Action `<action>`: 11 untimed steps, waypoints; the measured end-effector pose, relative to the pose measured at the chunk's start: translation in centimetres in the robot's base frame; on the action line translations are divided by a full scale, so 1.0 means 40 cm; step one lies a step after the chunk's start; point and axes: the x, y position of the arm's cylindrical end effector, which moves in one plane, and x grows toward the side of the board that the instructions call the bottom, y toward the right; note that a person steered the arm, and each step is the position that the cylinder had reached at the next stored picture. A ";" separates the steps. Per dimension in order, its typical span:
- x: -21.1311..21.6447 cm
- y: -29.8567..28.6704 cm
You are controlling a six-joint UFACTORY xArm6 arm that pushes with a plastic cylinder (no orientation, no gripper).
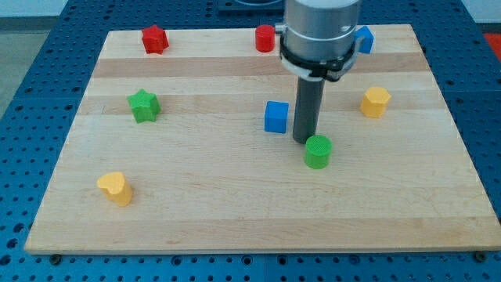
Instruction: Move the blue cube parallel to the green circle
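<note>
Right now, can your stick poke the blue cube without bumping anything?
Probably yes. My tip sits just to the view's right of the blue cube, with bare board between them. The green circle is on the tip's other side, out of the way.

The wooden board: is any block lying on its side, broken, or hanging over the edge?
Nothing stands out. All blocks rest flat on the board. My tip stands between the blue cube and the green circle.

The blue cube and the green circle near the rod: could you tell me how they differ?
The blue cube is square-faced; the green circle is a round cylinder. The cube sits to the view's left of my tip, the circle just below-right of it. Both stand upright on the wooden board.
</note>
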 end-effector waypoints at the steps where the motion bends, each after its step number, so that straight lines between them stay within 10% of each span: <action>1: -0.061 0.002; 5: -0.145 -0.073; 11: 0.008 -0.145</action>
